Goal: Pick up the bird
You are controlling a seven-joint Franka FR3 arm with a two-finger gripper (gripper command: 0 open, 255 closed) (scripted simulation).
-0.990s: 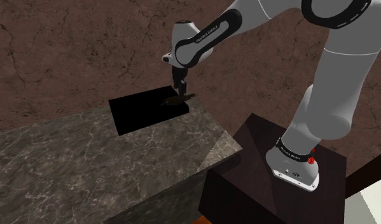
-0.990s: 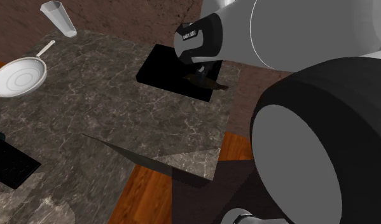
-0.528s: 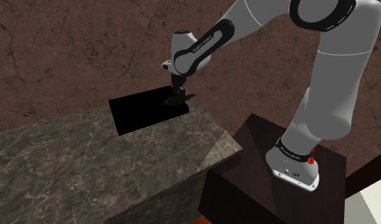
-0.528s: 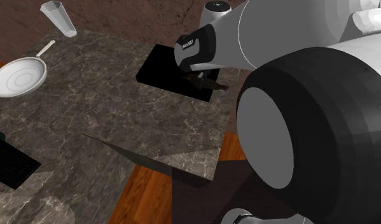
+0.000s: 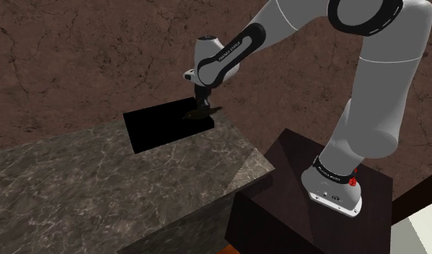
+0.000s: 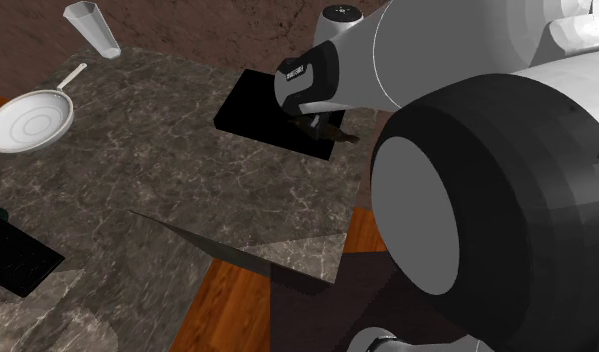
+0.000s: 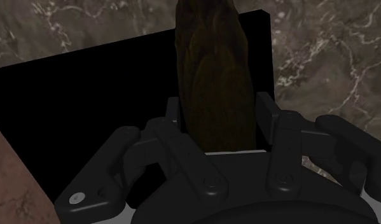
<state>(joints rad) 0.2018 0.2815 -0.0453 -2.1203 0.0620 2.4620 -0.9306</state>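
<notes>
From the shoulder view: reaching up and to the left from the dark stand (image 5: 308,216) with the white arm (image 5: 380,86), then down to the far corner of the marble counter (image 5: 113,177). On that corner, a black mat (image 5: 153,128). At the mat's right end, the gripper (image 5: 200,110), pointing down, with the bird (image 5: 201,114) small and dark brown right under it. Behind all this, a cracked brown surface.

From the second exterior view: the arm looming large across the right side. Past it, the gripper (image 6: 322,122) over the mat (image 6: 257,110) at its right end, with the bird (image 6: 334,130) dark beneath the hand. Well apart, toward this view's left on the counter (image 6: 187,190), a white pan (image 6: 27,122). Beyond the pan, near the counter's far edge, a pale cup (image 6: 92,28). Below the counter's near edge, an orange-brown wooden floor (image 6: 227,305).

From the wrist view: clenched on the bird (image 7: 211,70), with the black fingers (image 7: 173,114) pressed one against each flank. Long and olive-brown, stretching away from the gripper (image 7: 217,105) over the mat (image 7: 87,108), with veined counter (image 7: 322,57) beyond the mat's edges. Hard to tell whether resting on the mat or just clear of it.
</notes>
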